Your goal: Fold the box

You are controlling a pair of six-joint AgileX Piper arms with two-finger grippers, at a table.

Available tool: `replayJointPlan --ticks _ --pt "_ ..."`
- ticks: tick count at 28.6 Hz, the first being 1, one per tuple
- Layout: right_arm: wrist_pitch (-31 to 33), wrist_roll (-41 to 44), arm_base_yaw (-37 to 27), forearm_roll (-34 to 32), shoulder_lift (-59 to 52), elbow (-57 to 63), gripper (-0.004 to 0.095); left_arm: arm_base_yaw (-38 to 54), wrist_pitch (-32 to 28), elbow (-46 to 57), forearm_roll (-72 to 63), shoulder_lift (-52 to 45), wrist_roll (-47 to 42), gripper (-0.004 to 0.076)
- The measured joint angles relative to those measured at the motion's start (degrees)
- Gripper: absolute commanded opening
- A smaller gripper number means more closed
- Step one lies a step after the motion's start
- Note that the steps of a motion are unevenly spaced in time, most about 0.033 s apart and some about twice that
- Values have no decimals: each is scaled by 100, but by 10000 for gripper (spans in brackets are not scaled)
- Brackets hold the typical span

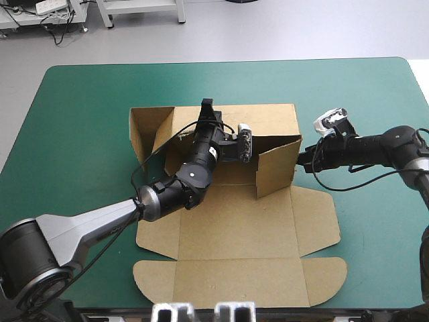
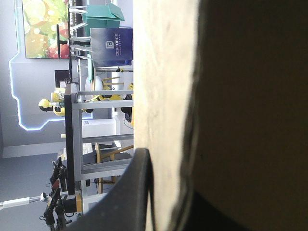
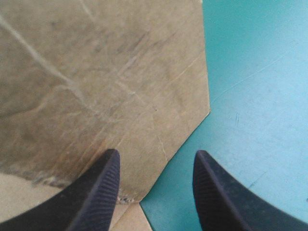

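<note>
My teal-green counter (image 1: 80, 134) carries the brown box (image 1: 234, 241) at its middle, with rear and side walls raised and the front flaps lying flat. My left claw (image 1: 206, 106) is clenched on the rear wall's (image 1: 268, 117) top edge. My right claw (image 3: 156, 156) stands released, fingers (image 3: 96, 192) apart, at the right wall's (image 1: 278, 164) outer corner.

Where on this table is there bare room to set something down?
Bare teal-green cover lies beyond the box along the far edge and left of it. Crowded at the raised walls, with left gripper and right gripper there.
</note>
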Motion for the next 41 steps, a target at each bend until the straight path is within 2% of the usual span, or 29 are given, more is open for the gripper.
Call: replayJointPlan --ticks 6,21,27,33,41 --pt "566 73 -5 -365 -130 -6 484 0 28 0 0 0 0 -11" --pt "1532 284 0 -280 -318 -6 480 0 48 0 0 0 -57 -11" --pt "1079 186 0 -94 -318 -6 481 0 42 0 70 0 -105 -11" --pt "632 -124 11 184 -318 -6 480 0 14 24 206 -33 -553 -11" --pt "540 -566 73 820 -116 0 480 5 -88 54 190 -99 -661 -11"
